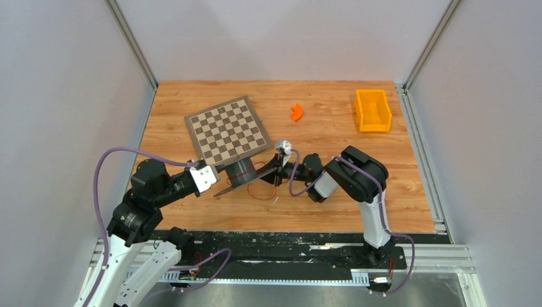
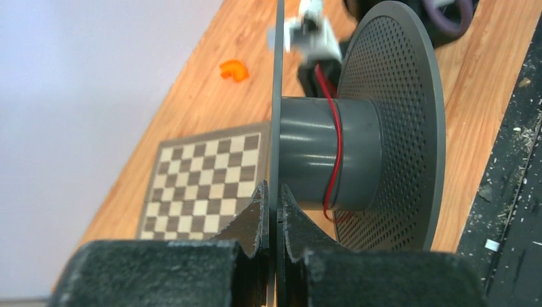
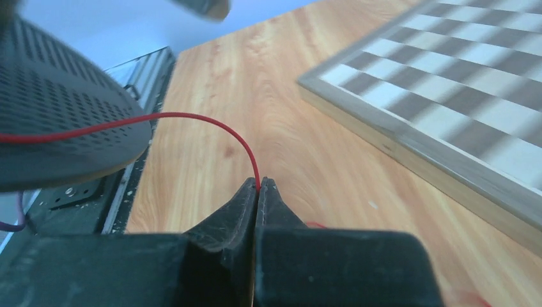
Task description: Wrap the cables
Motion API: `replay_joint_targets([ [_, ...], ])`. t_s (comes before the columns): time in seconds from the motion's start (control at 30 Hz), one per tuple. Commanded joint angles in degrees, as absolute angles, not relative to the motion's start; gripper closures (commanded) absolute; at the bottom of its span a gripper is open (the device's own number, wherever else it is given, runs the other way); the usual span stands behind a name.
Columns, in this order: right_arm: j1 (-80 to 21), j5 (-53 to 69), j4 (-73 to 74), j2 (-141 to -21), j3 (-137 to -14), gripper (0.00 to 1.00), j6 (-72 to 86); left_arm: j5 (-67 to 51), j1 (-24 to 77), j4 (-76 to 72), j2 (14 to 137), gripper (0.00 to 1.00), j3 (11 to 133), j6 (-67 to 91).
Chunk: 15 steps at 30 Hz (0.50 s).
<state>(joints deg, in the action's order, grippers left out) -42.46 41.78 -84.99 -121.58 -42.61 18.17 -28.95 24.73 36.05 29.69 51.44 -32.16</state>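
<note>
Red cable (image 3: 192, 117), one turn round the hub of the grey spool (image 2: 307, 147) left of centre, is pinched in the right gripper (image 3: 259, 187) while the left gripper (image 2: 271, 199) clamps the spool's flange; a hard tug could snap it or slip the turn loose.

- A chessboard (image 1: 227, 131) with brown and cream squares in a pale frame is lying flat on the wooden table (image 1: 332, 128), turned at a slant to the table's edges.
- A small orange curved piece (image 1: 296, 112) is lying to the right of the chessboard, apart from it.
- A yellow open-topped bin (image 1: 372, 128) is sitting further right of the chessboard, beyond the orange piece.
- A black strip (image 1: 287, 240) is running along the table's edge on the near side of the chessboard.
- Pale grey walls (image 1: 64, 77) are standing behind the chessboard and on both sides, with metal posts (image 1: 131, 41) rising at the far corners.
</note>
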Motion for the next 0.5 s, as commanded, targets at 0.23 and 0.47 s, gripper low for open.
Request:
replay_joint_targets([
  [0.23, -33.05, 39.81, -53.53, -88.98, -39.07, 1.00, 5.14, -21.68, 24.76, 21.06, 32.65, 1.00, 40.36, -12.26],
  [0.47, -37.42, 38.14, -27.08, -81.10, -49.13, 1.00, -6.24, -16.57, 24.78, 17.05, 37.29, 1.00, 38.70, -1.23],
])
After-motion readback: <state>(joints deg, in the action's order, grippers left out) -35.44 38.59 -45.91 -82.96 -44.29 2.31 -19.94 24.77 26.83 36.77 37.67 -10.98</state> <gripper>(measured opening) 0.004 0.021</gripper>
